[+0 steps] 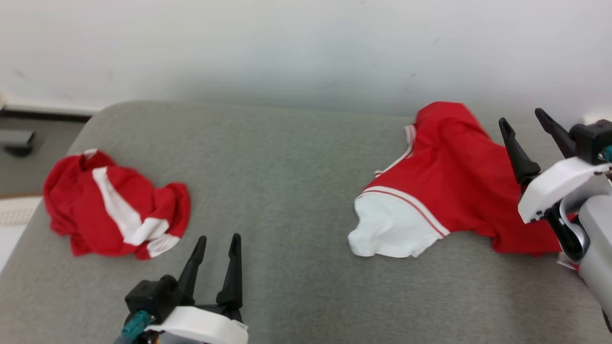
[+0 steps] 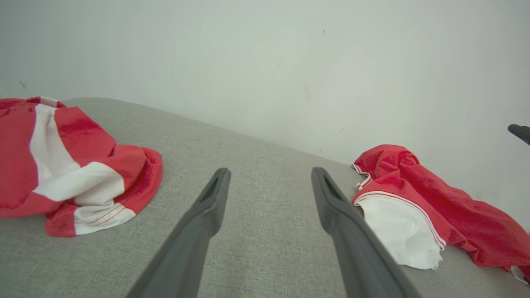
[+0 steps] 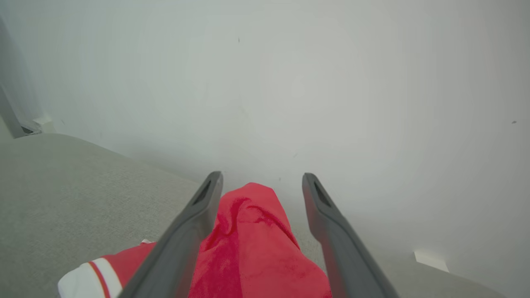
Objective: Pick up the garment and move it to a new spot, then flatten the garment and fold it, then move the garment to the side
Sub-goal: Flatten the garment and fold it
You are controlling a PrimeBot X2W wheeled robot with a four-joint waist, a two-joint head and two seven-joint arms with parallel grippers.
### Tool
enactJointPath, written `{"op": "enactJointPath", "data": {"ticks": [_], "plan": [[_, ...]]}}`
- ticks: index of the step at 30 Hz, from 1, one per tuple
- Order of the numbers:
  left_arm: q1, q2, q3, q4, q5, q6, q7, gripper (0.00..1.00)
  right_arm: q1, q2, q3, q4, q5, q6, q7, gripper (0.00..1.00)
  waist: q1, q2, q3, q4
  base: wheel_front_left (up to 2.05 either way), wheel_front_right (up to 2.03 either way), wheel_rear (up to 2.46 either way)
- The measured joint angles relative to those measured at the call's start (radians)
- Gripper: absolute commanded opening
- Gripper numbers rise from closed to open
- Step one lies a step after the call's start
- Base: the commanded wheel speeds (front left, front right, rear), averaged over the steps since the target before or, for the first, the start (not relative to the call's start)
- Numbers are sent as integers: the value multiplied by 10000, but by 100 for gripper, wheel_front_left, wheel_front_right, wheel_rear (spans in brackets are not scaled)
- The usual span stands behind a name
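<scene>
A red garment (image 1: 444, 186) with a white sleeve and white trim lies loosely heaped at the right of the grey cushioned surface (image 1: 296, 157). My right gripper (image 1: 522, 118) hovers at its right edge, open. In the right wrist view a peak of the red garment (image 3: 252, 248) rises between the spread fingers of that gripper (image 3: 261, 176), and they do not pinch it. My left gripper (image 1: 218, 238) stands open near the front edge with nothing between its fingers. From the left wrist, the left gripper (image 2: 270, 170) points at bare cushion, with the garment (image 2: 414, 194) to its right.
A second red-and-white garment (image 1: 112, 205) lies crumpled at the left of the cushion, also in the left wrist view (image 2: 62, 165). A pale wall (image 1: 306, 48) stands close behind. Floor with a dark object (image 1: 16, 141) lies beyond the left edge.
</scene>
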State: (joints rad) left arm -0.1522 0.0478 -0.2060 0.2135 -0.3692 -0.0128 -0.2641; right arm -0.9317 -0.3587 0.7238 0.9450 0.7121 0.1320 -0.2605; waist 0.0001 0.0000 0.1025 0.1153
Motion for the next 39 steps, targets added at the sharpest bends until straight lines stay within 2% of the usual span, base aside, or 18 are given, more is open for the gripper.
{"op": "enactJointPath", "data": {"ticks": [2,5,8,12,17,22,29,33,39], "plan": [[109,4,58,-15,35,0,0,100,639,-215,-546,-961,-171,0,-10,100,-1,0,-217,-331,0,0,0],[183,4,121,-82,96,21,0,100,1848,-554,-1505,-2428,-1081,0,-17,100,-1,0,-479,-821,0,0,0],[216,0,155,-82,422,27,0,100,3497,-430,-2727,-3981,-1843,0,-21,100,-1,1,-669,-1255,0,0,0],[280,0,284,-29,472,-27,0,100,5566,360,-4195,-5708,-2569,0,-21,100,-2,0,-774,-1711,0,0,0],[280,2,395,-48,479,-90,0,100,7496,1427,-5315,-7208,-3241,0,-38,100,-1,0,-780,-1994,0,0,0],[291,2,435,-63,543,-180,0,100,8546,2113,-5789,-7837,-3630,0,-40,100,-2,0,-708,-2089,0,0,0],[199,6,512,111,581,-380,0,100,8639,2399,-5804,-8004,-3697,0,-40,100,-2,0,-569,-2303,0,0,0],[-46,8,155,1185,479,-596,79,100,8605,2464,-5825,-7967,-3695,0,-38,100,-1,1,-592,-2443,0,0,0],[-1015,59,-476,2746,489,-901,1244,100,8437,2537,-5822,-7820,-3695,0,-40,100,-1,0,-581,-2786,0,0,0]]}}
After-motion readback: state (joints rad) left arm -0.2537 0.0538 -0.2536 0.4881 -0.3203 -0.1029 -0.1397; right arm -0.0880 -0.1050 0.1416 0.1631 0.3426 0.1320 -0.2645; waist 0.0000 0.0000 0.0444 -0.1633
